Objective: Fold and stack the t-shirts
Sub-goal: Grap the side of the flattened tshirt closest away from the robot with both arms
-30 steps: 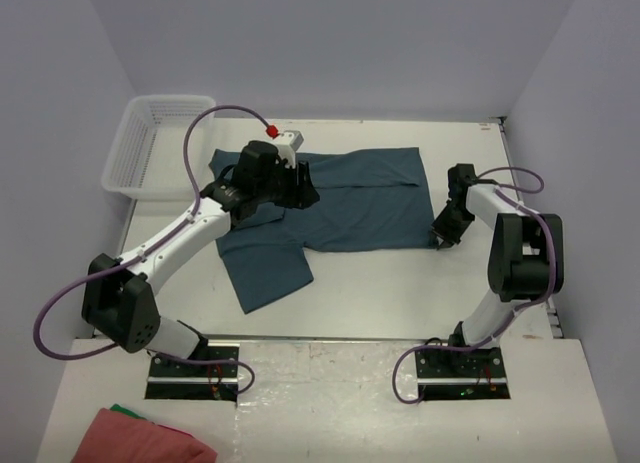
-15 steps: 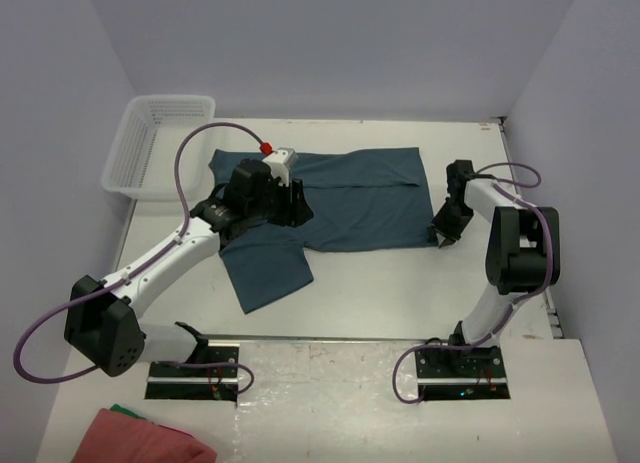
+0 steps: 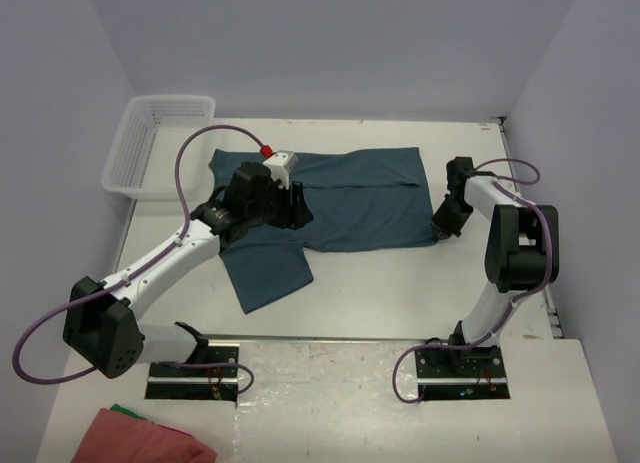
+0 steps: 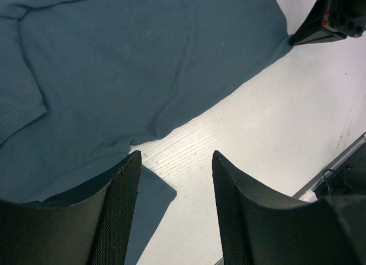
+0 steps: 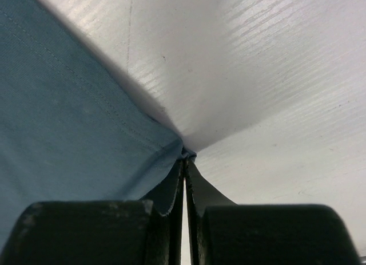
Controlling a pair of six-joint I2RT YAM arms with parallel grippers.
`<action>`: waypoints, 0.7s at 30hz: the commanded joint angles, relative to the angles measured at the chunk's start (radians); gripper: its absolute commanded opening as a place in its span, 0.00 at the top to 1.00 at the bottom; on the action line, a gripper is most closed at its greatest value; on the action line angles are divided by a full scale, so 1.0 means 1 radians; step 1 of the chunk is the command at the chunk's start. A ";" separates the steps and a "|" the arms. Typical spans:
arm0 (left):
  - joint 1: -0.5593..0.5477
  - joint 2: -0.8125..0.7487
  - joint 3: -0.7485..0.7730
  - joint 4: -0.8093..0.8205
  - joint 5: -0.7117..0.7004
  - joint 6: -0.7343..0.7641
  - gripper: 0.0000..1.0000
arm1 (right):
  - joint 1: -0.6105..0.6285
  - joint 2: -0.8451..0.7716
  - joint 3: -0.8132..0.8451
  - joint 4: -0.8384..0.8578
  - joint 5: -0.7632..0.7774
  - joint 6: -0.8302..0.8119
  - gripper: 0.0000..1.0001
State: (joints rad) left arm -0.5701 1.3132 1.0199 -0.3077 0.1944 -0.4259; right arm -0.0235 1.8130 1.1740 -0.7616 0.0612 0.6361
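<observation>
A dark teal t-shirt [image 3: 345, 205] lies spread flat on the white table, one sleeve hanging toward the near left. My left gripper [image 3: 297, 205] hovers open over the shirt's middle left; in the left wrist view its gripper [image 4: 174, 162] is empty above the shirt's near edge [image 4: 143, 76]. My right gripper [image 3: 440, 228] is shut on the shirt's near right corner; in the right wrist view its gripper [image 5: 185, 162] pinches the hem [image 5: 86, 116] against the table.
A white plastic basket [image 3: 150, 143] stands at the far left of the table. A red and green cloth [image 3: 140, 438] lies on the near ledge at bottom left. Bare white table [image 3: 400, 293] lies in front of the shirt.
My left arm has moved slightly toward the near side over the shirt and is still moving. My right gripper has closed on the shirt's corner.
</observation>
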 commanded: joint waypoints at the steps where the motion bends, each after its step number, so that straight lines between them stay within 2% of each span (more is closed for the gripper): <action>1: -0.008 -0.034 -0.038 0.013 -0.074 -0.014 0.46 | 0.000 -0.036 0.000 0.039 -0.015 -0.027 1.00; 5: -0.020 -0.032 -0.108 -0.048 -0.257 -0.109 0.47 | 0.045 -0.099 -0.042 0.084 -0.049 -0.058 1.00; 11: -0.059 -0.055 -0.217 -0.157 -0.441 -0.238 0.49 | 0.120 -0.184 -0.069 0.113 -0.020 -0.081 1.00; 21: -0.171 -0.104 -0.280 -0.340 -0.605 -0.456 0.45 | 0.148 -0.250 -0.079 0.128 -0.041 -0.082 1.00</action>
State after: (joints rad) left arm -0.7063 1.2205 0.7418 -0.5694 -0.3050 -0.7685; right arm 0.1196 1.5898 1.1038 -0.6567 0.0341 0.5640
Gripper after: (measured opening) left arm 0.541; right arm 0.004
